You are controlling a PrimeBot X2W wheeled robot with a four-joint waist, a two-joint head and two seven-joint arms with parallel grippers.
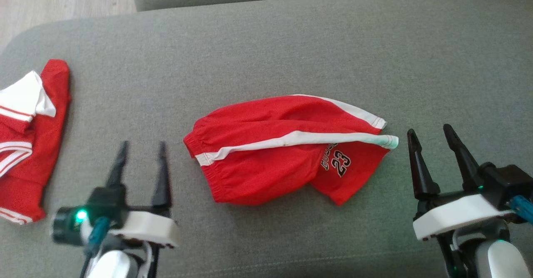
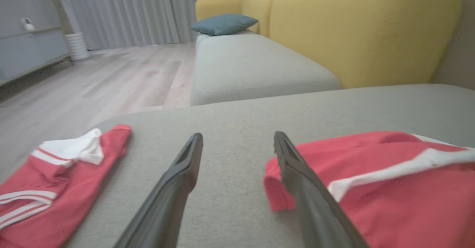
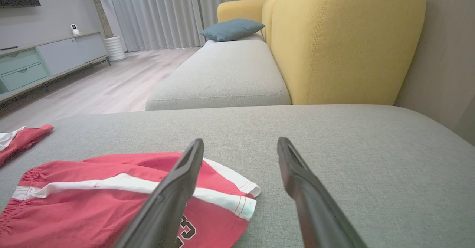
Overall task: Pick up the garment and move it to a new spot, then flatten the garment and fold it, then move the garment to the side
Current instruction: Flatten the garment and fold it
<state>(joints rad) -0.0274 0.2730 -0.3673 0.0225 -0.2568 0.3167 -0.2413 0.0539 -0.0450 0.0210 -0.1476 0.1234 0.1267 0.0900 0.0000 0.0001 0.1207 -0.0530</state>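
Observation:
The garment (image 1: pixel 287 149) is a pair of red shorts with white stripes and a "23" print, lying loosely folded on the middle of the grey cushion (image 1: pixel 266 53). It also appears in the left wrist view (image 2: pixel 374 181) and the right wrist view (image 3: pixel 122 199). My left gripper (image 1: pixel 141 147) hovers open just left of its waistband, with nothing between the fingers. My right gripper (image 1: pixel 431 130) stands open and apart from the shorts, just right of the white-hemmed leg end. In the wrist views the left gripper (image 2: pixel 237 138) and right gripper (image 3: pixel 240 144) are spread wide over bare cushion.
A second red and white garment (image 1: pixel 29 140) lies at the cushion's left edge, also visible as the red top (image 2: pixel 55 177). Beyond the cushion stand another grey seat (image 3: pixel 222 73), a yellow backrest (image 3: pixel 345 40), a blue pillow (image 3: pixel 232 29) and wooden floor (image 2: pixel 92 81).

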